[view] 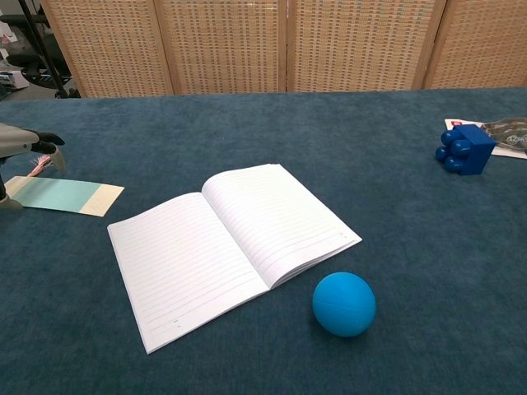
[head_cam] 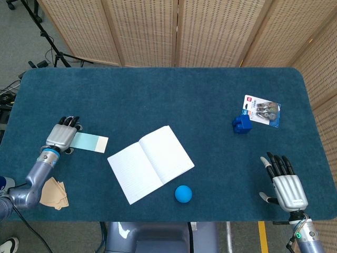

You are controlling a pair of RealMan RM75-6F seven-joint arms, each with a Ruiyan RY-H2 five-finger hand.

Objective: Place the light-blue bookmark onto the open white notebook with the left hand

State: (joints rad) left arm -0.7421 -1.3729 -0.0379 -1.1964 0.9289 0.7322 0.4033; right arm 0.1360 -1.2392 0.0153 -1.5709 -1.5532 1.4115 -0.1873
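The light-blue bookmark (head_cam: 88, 142) (view: 64, 196), with a cream right end and a pink tassel at its left end, lies flat on the blue table left of the open white notebook (head_cam: 150, 162) (view: 230, 247). My left hand (head_cam: 62, 136) (view: 18, 146) hovers over the bookmark's left end, fingers stretched out above it and the thumb down by the table at the frame's left edge. Nothing shows as gripped. My right hand (head_cam: 285, 182) hovers at the front right, fingers spread, holding nothing.
A blue ball (head_cam: 183, 193) (view: 343, 304) sits just in front of the notebook's right page. A blue block (head_cam: 241, 124) (view: 465, 148) and a packet (head_cam: 262, 110) lie at the far right. Tan paper pieces (head_cam: 51, 192) lie by the left forearm. A folding screen stands behind.
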